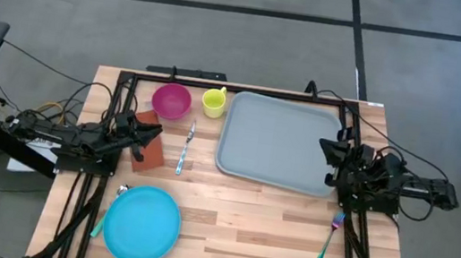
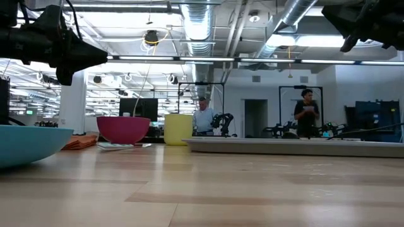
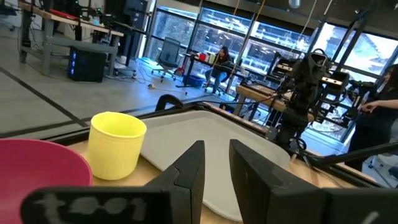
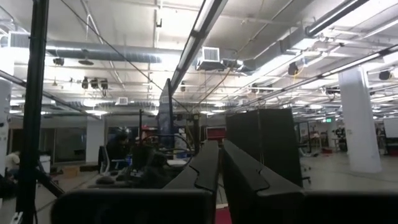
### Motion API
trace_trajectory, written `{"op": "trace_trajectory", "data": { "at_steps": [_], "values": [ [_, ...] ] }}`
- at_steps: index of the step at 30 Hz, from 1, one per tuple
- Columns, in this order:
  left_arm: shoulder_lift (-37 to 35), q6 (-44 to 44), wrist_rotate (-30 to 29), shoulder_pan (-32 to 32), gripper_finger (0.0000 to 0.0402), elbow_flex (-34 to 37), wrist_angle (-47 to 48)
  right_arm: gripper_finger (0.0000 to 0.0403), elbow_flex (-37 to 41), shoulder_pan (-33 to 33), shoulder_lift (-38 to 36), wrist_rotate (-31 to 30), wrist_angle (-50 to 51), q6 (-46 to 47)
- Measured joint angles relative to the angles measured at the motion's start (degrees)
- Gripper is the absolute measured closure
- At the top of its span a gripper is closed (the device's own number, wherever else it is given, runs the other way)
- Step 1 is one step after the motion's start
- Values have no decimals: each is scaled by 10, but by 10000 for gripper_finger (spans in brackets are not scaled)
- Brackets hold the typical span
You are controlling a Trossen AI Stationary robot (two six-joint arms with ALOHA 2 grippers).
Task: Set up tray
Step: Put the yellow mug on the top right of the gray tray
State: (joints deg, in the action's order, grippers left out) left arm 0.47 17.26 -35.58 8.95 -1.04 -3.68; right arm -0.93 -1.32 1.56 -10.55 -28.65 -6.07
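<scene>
Tray empty; nothing picked up yet.

Left of the tray (image 1: 278, 142), the left gripper (image 1: 154, 132) is held narrow and empty; a first item must be grasped. Right of the tray, the right gripper (image 1: 328, 155) seems nearly closed.
</scene>
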Motion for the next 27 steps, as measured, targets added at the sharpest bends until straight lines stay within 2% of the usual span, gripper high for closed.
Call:
{"op": "trace_trajectory", "data": {
  "at_steps": [7,13,17,19,22,27],
  "values": [
    [0,0,-3,0,340,0,0,313,-1,2,0,1,18,7],
    [0,0,-36,0,340,0,-1,267,-1,2,18,-2,6,35],
    [0,0,-55,0,340,1,-12,255,-10,-1,47,-58,-7,67],
    [0,-3,-63,0,340,2,-32,256,-33,-8,71,-81,2,78],
    [0,-49,-80,0,340,2,-84,264,-82,-18,127,-64,18,80],
    [0,-117,-74,0,340,2,-177,273,-201,-33,291,-31,48,32]
  ]
}}
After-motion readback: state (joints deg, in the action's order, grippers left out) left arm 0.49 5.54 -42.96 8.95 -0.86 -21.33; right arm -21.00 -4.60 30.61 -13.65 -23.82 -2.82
